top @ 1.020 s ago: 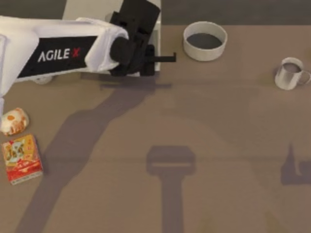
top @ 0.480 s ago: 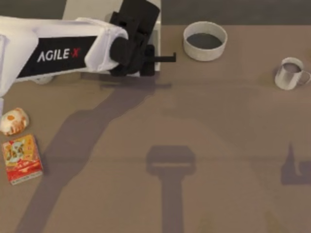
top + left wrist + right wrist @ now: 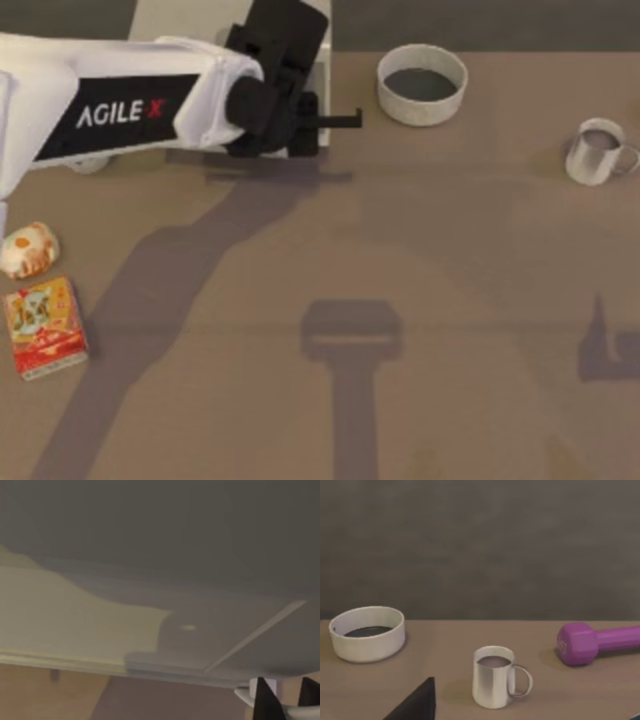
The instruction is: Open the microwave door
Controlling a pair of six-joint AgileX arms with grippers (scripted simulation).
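Nothing moved since before, left gripper (image 3: 300, 125) hiding most of microwave (image 3: 180, 18), finger state indiscernible, right arm unseen.

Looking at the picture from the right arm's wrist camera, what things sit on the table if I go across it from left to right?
White bowl → metal mug → purple dumbbell.

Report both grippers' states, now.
Left gripper: at the microwave front; open or shut cannot be told.
Right gripper: only a dark tip in its wrist view; cannot be told.
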